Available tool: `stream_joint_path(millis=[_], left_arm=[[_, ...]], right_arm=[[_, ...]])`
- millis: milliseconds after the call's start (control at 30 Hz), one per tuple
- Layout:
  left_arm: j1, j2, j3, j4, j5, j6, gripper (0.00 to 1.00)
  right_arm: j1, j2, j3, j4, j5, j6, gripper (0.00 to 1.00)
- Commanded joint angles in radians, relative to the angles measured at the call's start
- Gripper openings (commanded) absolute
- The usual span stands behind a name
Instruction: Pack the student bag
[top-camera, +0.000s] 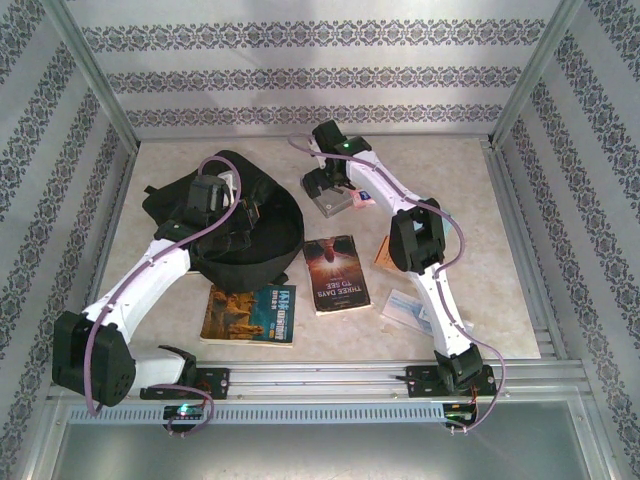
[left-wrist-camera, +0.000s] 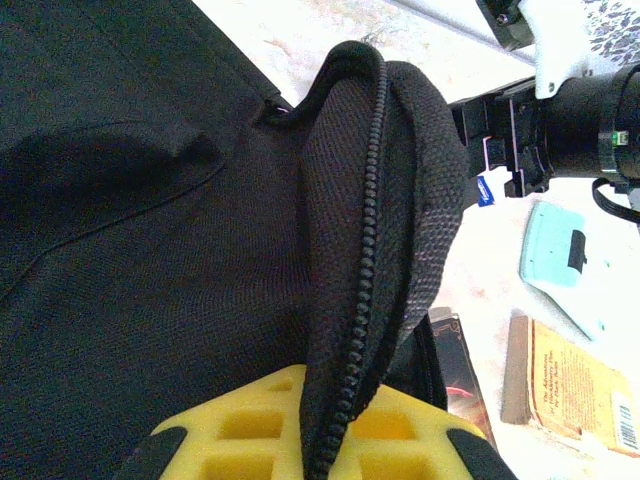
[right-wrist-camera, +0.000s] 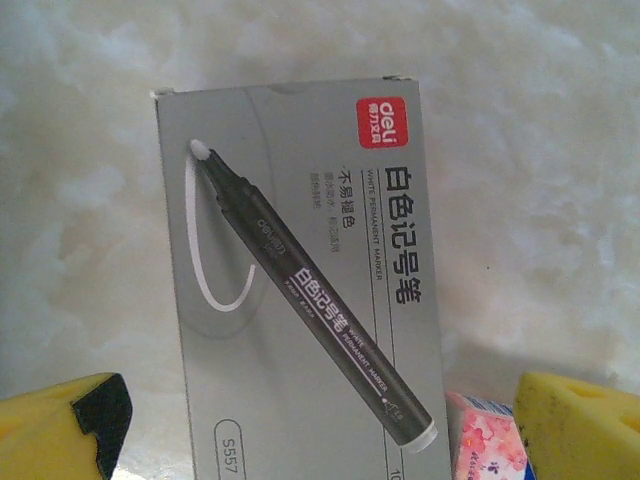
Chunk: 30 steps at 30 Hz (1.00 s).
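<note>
The right pincer (right-wrist-camera: 312, 430), spread wide and empty, hangs over the grey marker box (right-wrist-camera: 300, 260) with a finger on each side of its narrow width. The student bag (top-camera: 250, 235) lies just left on the tabletop (top-camera: 500, 220), its zip edge pinched by the closed left pincer (left-wrist-camera: 320, 440).

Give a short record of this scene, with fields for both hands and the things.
Left hand: shut on the student bag, at its zip edge
Right hand: open, above the marker box, fingers clear of its sides
Bag position: on the table, left of the dark book
Not packed: dark book, yellow book, marker box
</note>
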Motion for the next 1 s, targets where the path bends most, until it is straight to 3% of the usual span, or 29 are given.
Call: stream_joint_path(millis=[0, 300, 633, 733, 967], left_arm=[[0.018, 0.015, -0.003, 0.064, 0.019, -0.021, 0.00], [0.023, 0.030, -0.005, 0.075, 0.037, -0.028, 0.00], [0.032, 0.042, -0.008, 0.087, 0.054, -0.036, 0.00], [0.031, 0.042, -0.008, 0.089, 0.059, -0.038, 0.00], [0.033, 0.037, -0.009, 0.089, 0.059, -0.038, 0.00]], right_arm=[[-0.016, 0.029, 0.059, -0.055, -0.023, 0.002, 0.98], [-0.038, 0.089, 0.100, -0.089, -0.166, 0.050, 0.98], [-0.024, 0.109, 0.100, -0.110, -0.186, 0.071, 0.98], [-0.005, 0.094, 0.077, -0.105, -0.169, 0.061, 0.98], [0.038, 0.110, 0.056, -0.124, 0.009, 0.044, 0.98]])
